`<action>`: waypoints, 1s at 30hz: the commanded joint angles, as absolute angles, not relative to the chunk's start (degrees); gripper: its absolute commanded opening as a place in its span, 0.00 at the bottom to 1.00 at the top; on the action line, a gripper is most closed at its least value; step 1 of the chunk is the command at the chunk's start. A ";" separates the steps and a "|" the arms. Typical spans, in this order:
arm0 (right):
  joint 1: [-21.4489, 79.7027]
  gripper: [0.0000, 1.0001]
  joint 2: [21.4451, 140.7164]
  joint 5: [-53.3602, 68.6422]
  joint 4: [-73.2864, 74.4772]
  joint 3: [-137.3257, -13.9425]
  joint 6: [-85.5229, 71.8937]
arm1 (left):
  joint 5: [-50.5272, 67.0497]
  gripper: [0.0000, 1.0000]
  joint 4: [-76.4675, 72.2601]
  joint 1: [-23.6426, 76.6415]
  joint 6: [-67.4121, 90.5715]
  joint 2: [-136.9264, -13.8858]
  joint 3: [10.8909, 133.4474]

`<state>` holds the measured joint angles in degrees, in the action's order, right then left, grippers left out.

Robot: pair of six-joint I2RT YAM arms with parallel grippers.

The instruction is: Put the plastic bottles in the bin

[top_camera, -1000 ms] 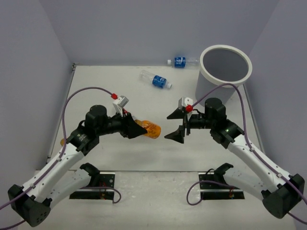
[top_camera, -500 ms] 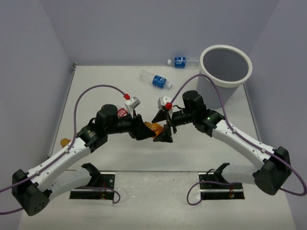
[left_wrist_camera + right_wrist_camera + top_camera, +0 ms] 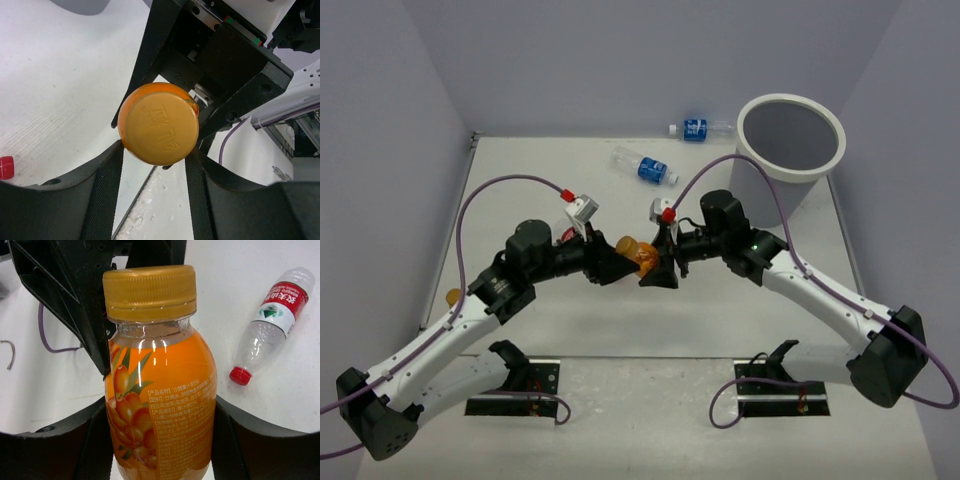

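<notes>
The short orange bottle (image 3: 638,252) hangs lying on its side above the middle of the table, between both grippers. My left gripper (image 3: 620,262) is letting go of its cap end; the orange cap (image 3: 159,125) sits between the fingertips of the left gripper (image 3: 155,155). My right gripper (image 3: 656,264) is shut on the bottle's body (image 3: 160,405), both pads of the right gripper (image 3: 160,415) against the label. Two clear blue-labelled bottles (image 3: 645,166) (image 3: 701,128) lie at the back. A red-labelled bottle (image 3: 272,325) lies on the table below. The white bin (image 3: 840,140) stands at the back right.
A small orange thing (image 3: 451,296) lies at the table's left edge. A red cap (image 3: 5,167) shows at the left border of the left wrist view. Purple cables arch over both arms. Walls close the table on three sides.
My right gripper moved left to the orange bottle and closed on its body. The left gripper carried the bottle toward the middle and is now letting go of the cap end.
</notes>
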<state>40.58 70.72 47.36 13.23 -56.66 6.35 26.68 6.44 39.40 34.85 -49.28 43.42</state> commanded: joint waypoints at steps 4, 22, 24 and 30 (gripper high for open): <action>40.61 0.10 68.78 30.32 8.55 -59.00 -4.54 | 21.06 1.00 8.73 39.64 35.11 -50.78 48.79; 9.16 0.01 73.56 -14.47 18.37 -81.40 -18.33 | -17.19 1.00 30.38 39.57 42.72 -54.51 50.59; 6.00 0.09 76.31 -13.84 20.17 -85.62 -19.34 | -18.37 1.00 30.50 39.55 43.03 -54.62 50.23; 1.56 0.62 82.81 -13.03 24.47 -91.49 -19.88 | -19.14 1.00 30.35 39.64 43.46 -55.00 50.14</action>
<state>2.74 80.20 -12.28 20.28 -87.86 -18.02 -16.45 30.46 39.62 42.41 -55.16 49.76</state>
